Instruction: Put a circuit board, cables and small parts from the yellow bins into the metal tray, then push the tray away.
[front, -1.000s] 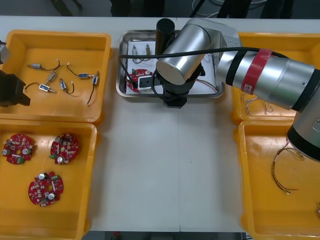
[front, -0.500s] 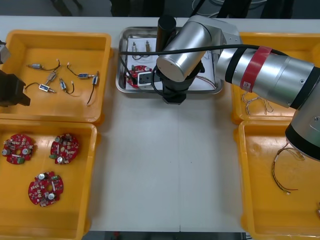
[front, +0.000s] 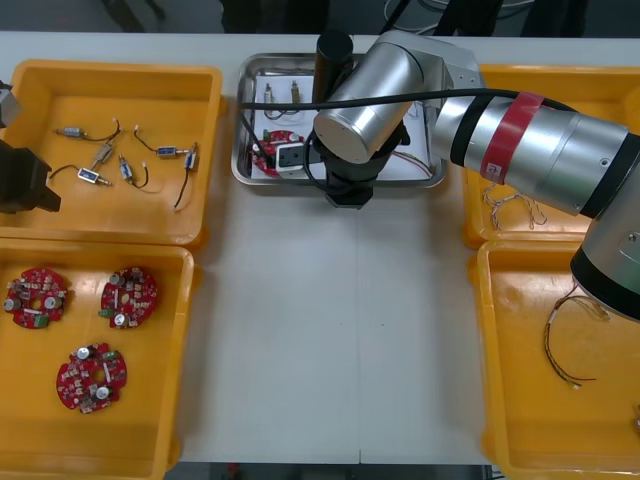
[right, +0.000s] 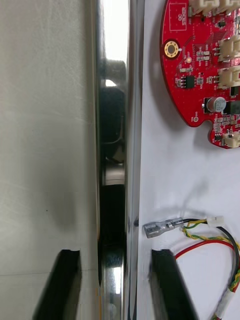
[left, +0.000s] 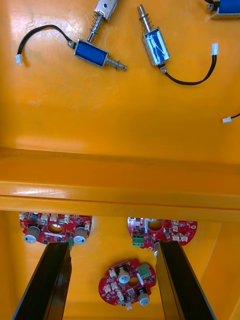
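— Where did the metal tray (front: 420, 184) stand, and what was in it?

— At the far middle of the table (front: 330, 330). On its white lining lay a circuit board (right: 205, 65), a red and yellow cable (right: 210, 240) near that, and small metal parts (front: 282, 97) towards the far side. Loading looked nearly finished to me; the step in hand was letting go of the cable.

— And the right gripper (right: 116, 252)?

— It was at the tray's near rim, about midway along. Its fingers were spread and gripping nothing, one outside over the table and one inside over the lining, with the rim between them.

— What did the next move call for?

— A move up and to the right, away from the tray, I'd judge.

— The left gripper (left: 112, 247)?

— Idle, fingers apart, over the far-left yellow bin (front: 120, 75).
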